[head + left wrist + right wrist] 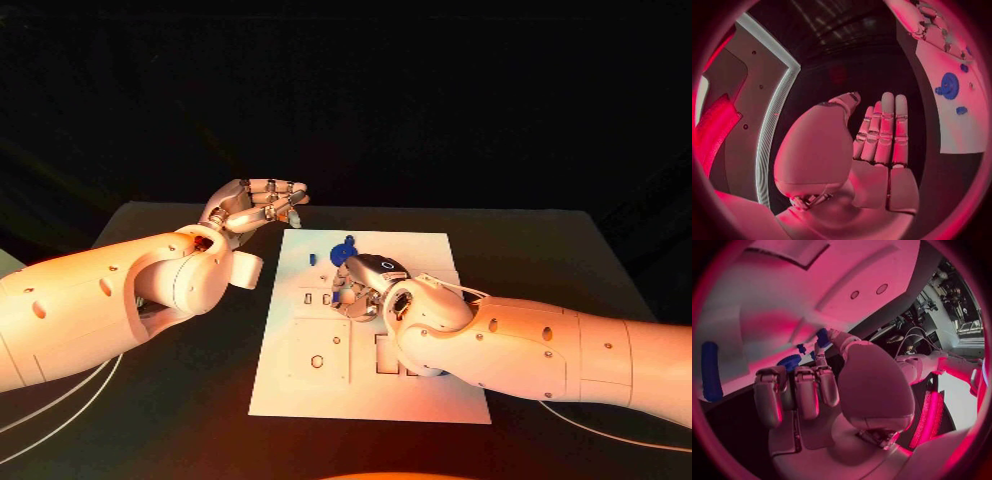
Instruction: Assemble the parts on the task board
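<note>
a small blue part [822, 336] is pinched by the right hand [368, 290] over the task board [378, 392]; the left hand [260, 208] is held spread, empty. if tilted, the part could be jammed or dropped.

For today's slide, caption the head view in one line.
Right hand works over the task board near a blue part; left hand hovers open.

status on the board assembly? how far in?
Early to mid, as far as I can tell. Done: a round blue part sits at the task board's far end. In hand: the right hand is over the board's middle, fingers touching a small blue part; firm grip unclear. The left hand hovers open off the board. Left: a long blue part lies loose.
</note>
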You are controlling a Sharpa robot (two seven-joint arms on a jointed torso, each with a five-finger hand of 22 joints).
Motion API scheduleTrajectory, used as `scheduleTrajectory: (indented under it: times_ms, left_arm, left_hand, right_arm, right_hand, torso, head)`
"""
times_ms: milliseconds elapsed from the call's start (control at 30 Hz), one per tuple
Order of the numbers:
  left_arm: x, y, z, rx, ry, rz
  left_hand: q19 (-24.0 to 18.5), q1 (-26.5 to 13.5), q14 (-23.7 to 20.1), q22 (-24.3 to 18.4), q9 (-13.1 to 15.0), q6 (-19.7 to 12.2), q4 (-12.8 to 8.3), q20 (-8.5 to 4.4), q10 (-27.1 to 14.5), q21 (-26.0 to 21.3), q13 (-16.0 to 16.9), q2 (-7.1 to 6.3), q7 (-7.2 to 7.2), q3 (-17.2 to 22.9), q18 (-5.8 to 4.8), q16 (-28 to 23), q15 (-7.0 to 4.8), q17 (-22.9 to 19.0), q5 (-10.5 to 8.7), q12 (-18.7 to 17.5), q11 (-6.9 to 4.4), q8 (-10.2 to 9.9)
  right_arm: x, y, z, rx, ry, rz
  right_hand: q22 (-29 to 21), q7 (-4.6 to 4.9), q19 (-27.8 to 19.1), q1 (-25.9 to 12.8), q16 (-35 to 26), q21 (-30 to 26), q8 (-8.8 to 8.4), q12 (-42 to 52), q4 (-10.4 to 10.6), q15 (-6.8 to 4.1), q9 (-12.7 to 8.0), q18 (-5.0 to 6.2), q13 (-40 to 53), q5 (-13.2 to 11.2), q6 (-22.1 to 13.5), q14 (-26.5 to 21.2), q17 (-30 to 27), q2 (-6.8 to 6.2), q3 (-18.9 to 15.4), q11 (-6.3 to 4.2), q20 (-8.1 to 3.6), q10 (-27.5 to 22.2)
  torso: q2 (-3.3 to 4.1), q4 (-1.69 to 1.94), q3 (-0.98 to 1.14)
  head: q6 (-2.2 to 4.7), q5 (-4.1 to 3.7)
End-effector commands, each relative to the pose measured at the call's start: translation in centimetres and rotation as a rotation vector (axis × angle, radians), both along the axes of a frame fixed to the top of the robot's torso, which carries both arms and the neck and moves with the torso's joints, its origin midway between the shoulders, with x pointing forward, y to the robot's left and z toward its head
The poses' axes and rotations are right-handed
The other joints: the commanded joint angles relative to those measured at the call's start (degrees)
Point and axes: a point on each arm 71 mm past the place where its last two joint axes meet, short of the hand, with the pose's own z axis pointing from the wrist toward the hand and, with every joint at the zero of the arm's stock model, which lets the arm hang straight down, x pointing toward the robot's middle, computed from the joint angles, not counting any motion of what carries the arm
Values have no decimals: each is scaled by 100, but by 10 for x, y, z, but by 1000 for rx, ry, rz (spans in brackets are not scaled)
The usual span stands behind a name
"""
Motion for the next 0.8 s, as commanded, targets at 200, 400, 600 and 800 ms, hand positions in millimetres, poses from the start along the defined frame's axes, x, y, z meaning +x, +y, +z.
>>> scheduleTrajectory:
  times_ms: [200, 400, 600, 800]
  left_arm:
    - [0, -2, 1, -9, -2, -15]
    - [0, -1, 1, -9, -2, -15]
    - [0, -1, 1, -9, -4, -13]
    - [0, -1, 1, -8, -4, -12]
  left_hand:
    - [-47, -66, -49, 5, 6, -37, -9, -2, -33, 37, -4, 7, -21, 30, 22, 27, 7, -7, -25, -25, 2, -22]
    - [-47, -66, -49, 5, 6, -37, -9, -2, -33, 37, -4, 7, -21, 30, 22, 27, 7, -7, -25, -25, 2, -22]
    - [-53, -65, -52, 8, 6, -43, -13, -1, -39, 43, -5, 6, -21, 33, 22, 29, 7, -9, -25, -27, 2, -25]
    - [-53, -65, -52, 8, 6, -43, -13, -1, -39, 43, -5, 6, -21, 33, 22, 29, 7, -9, -25, -27, 2, -25]
  right_arm:
    - [-1, 2, -2, -17, 2, 23]
    - [-1, 2, -2, -14, 2, 28]
    - [-1, 2, -1, -6, -1, 30]
    - [-1, 1, 0, 17, -14, 31]
  right_hand:
    - [1389, 31, 516, -106, -18, -46, -87, -88, 10, -2, -37, 8, 981, -2, -147, 522, 1228, -68, -91, 13, -20, 154]
    - [1371, 69, 502, -139, -18, -72, -138, -148, 25, 28, -65, 15, 935, -26, -242, 521, 1228, -125, -141, 47, 4, 107]
    - [1357, 90, 491, -233, -22, -95, -163, -180, 102, 54, -85, 20, 911, -88, -290, 519, 1220, -198, -282, 73, 32, 80]
    - [1339, 104, 476, -278, -27, -129, -219, -266, 329, 72, -123, 28, 844, -259, -417, 517, 1213, -223, -861, 91, 55, 12]
  torso:
    - [1, -3, 0]
    - [4, -2, 3]
    - [1, -1, 2]
    - [2, -3, 5]
  head:
    - [4, 9]
    - [1, 12]
    - [-1, 7]
    - [5, 10]
